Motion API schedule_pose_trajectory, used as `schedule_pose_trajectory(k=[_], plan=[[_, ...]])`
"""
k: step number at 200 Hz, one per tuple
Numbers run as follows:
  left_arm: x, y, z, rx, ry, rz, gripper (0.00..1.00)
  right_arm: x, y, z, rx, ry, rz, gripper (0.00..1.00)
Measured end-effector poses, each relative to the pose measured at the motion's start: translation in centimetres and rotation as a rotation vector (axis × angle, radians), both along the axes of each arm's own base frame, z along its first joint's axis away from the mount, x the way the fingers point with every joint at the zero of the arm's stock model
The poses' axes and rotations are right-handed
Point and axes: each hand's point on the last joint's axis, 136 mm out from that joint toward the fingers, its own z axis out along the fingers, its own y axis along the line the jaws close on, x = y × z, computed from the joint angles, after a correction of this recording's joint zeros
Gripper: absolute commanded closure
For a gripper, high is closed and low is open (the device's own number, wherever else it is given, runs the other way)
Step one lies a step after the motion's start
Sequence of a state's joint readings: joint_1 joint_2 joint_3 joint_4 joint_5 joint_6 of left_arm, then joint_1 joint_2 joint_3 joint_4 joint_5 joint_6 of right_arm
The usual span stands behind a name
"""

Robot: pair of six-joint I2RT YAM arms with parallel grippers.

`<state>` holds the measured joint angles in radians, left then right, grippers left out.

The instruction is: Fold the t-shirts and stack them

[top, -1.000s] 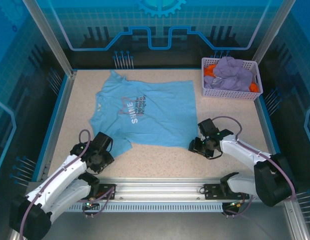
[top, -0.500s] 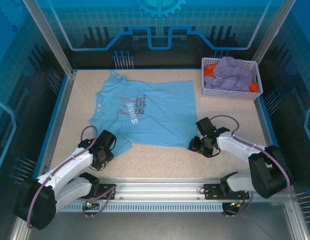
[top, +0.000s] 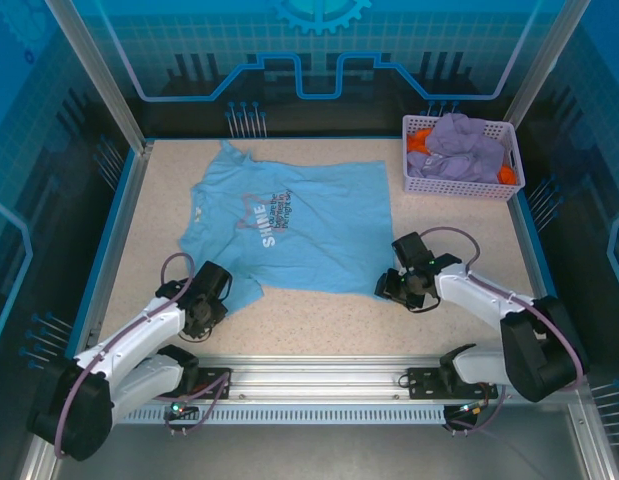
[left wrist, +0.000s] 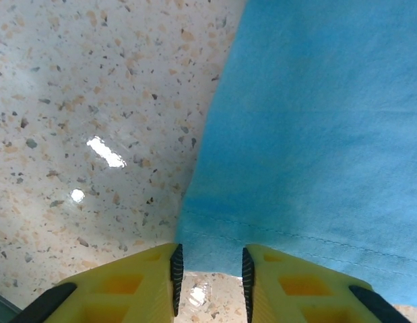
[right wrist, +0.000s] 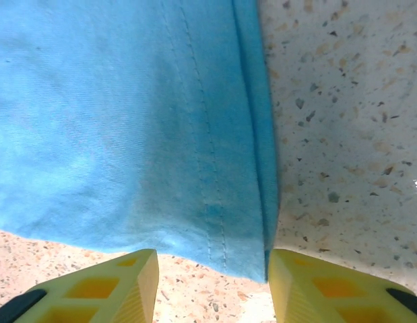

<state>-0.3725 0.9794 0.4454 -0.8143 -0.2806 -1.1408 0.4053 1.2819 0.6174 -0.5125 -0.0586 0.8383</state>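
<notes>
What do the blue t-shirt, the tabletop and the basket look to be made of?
The blue t-shirt looks like soft, matte knit cloth, likely cotton; its stitched hem and fine weave show close up. The tabletop is hard, glossy and speckled, perhaps stone-look laminate; light glints off it. The basket is lavender mesh, probably moulded plastic.

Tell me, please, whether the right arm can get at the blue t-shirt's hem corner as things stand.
Probably yes: the right fingers, open, straddle the blue t-shirt at its hem corner, which lies flat on the table with nothing between.
</notes>
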Motion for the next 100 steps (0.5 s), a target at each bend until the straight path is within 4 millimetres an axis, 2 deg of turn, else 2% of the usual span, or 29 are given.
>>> schedule_pose_trajectory(k=[74,100], plan=[[-0.54,0.33,-0.33,0.039,0.025,0.032,0.64,0.33,-0.09,0.62,0.011,-0.025,-0.008,0.52],[-0.67,0.35,-0.49,0.055,0.037,0.027,0.72,0.38,-0.06,0.64,0.013,-0.027,-0.008,0.52]])
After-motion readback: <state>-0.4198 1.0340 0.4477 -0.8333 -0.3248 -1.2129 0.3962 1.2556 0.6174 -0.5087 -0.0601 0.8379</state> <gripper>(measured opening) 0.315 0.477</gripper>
